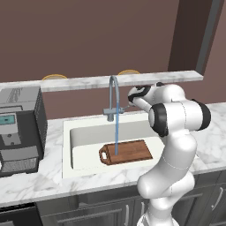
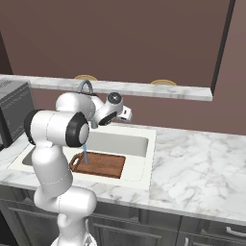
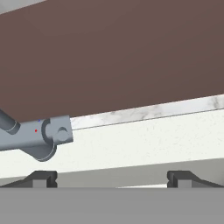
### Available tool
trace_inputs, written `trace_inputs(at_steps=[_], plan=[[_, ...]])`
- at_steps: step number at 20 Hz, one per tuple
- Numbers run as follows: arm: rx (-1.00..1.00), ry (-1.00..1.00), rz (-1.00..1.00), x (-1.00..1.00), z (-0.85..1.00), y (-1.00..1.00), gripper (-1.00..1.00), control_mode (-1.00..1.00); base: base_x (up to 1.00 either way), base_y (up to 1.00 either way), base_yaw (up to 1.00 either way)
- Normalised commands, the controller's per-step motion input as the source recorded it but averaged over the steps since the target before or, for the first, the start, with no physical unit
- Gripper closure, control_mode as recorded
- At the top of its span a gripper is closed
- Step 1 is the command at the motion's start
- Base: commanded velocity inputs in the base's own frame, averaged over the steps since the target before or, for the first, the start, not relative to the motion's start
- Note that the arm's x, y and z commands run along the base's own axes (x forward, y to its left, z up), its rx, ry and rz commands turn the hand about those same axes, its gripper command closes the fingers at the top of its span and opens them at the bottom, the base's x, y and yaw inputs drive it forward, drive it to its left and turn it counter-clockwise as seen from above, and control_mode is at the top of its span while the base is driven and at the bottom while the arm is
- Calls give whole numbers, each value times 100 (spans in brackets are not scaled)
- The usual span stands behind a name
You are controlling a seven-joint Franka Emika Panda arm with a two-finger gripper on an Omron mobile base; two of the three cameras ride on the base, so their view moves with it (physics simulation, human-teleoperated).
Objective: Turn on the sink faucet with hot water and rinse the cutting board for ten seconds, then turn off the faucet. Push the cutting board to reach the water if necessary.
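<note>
One stream of water falls on the cutting board in the sink

One thin light-blue line of water (image 1: 117, 132) comes down straight from the spout of the sink faucet (image 1: 113, 95) and meets the cutting board (image 1: 128, 152) near its handle end. The board lies flat on the bottom of the sink (image 1: 79, 137), in the front part of the basin, with its rounded handle and the hole pointing to the left in the left base view. In the right base view the board (image 2: 102, 165) also lies flat in the basin, and the lower part of the stream (image 2: 85, 154) touches it just beside the handle.

The sink is set in a white marble counter (image 1: 35, 183) with grey veins. On the counter at the far left of the left base view stands a dark grey coffee machine (image 1: 20, 128), well apart from the basin.

The arm bends over the right side of the sink, and the gripper (image 1: 130, 102) is near the faucet's base post, just beside the small lever. From the base views I cannot tell if it touches the lever. In the hand view the two dark fingertips (image 3: 41, 178) stand far from each other at the bottom, so the jaws are wide and hold nothing. The grey faucet lever and post (image 3: 43, 138) appear at the left of that view, above the left fingertip and apart from it.
</note>
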Motion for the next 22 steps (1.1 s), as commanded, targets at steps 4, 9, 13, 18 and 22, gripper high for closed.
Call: trace_inputs(at_steps=[4,9,13,18,22], plan=[[0,0,0,0,0,0,-100,-100,0,0,0],[0,0,0,0,0,0,-100,-100,0,0,0],[0,0,0,0,0,0,-100,-100,0,0,0],[0,0,0,0,0,0,-100,-100,0,0,0],[0,0,0,0,0,0,-100,-100,0,0,0]])
